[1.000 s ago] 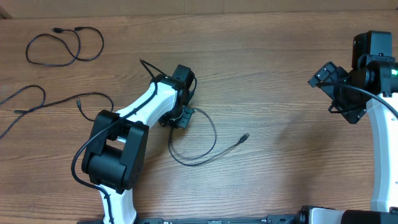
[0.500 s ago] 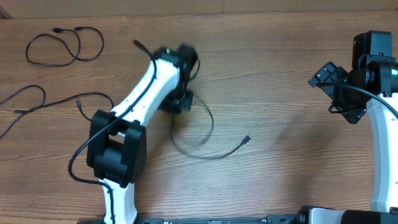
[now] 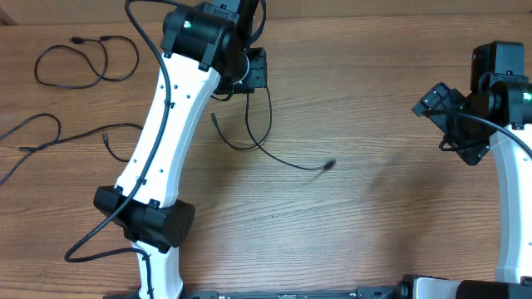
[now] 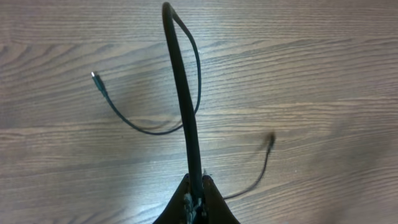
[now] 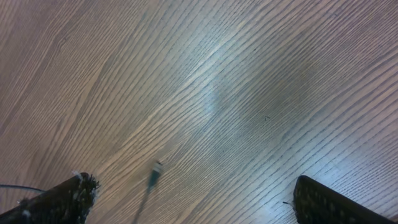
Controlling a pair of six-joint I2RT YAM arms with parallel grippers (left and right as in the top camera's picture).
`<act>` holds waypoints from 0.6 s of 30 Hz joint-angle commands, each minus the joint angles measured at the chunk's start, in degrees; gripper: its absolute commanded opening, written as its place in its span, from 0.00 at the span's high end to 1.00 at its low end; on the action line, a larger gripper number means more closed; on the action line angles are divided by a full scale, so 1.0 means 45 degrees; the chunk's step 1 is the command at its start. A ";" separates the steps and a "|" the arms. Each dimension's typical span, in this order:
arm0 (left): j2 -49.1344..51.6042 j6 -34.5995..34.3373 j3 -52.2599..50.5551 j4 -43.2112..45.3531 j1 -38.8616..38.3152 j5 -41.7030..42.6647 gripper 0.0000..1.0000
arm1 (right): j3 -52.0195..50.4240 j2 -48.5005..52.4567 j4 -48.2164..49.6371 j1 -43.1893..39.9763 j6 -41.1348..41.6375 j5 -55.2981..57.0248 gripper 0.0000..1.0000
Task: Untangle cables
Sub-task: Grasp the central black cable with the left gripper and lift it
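The left gripper [image 4: 194, 200] has its jaws pinched tight on a black cable [image 4: 186, 106], seen from the left wrist as a thick strand rising straight out from between the fingers. Beyond the grip, the cable [image 3: 269, 116] hangs in loose curves over the wooden table [image 3: 374, 66], one plug end [image 4: 97, 81] to the left and the other, blurred, to the right. At the far left edge of the table lie a looped cable [image 3: 83, 58] and a longer cable [image 3: 50, 137], apart from the held one. The right gripper [image 3: 453, 124] hovers at the far right with its jaws spread wide, holding nothing.
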 commanded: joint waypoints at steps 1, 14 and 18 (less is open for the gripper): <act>-0.0233 -0.0296 0.0257 -0.0039 0.0073 0.0180 0.96 | -0.0063 -0.0010 0.0063 -0.0015 -0.0015 0.0126 0.00; -0.1491 0.0840 0.2516 0.1690 0.0058 -0.0146 0.96 | -0.0063 -0.0010 0.0063 -0.0010 -0.0015 0.0126 0.00; -0.1885 0.0831 0.2521 0.2637 0.0053 0.0034 0.96 | -0.0063 -0.0010 0.0063 -0.0015 -0.0015 0.0126 0.00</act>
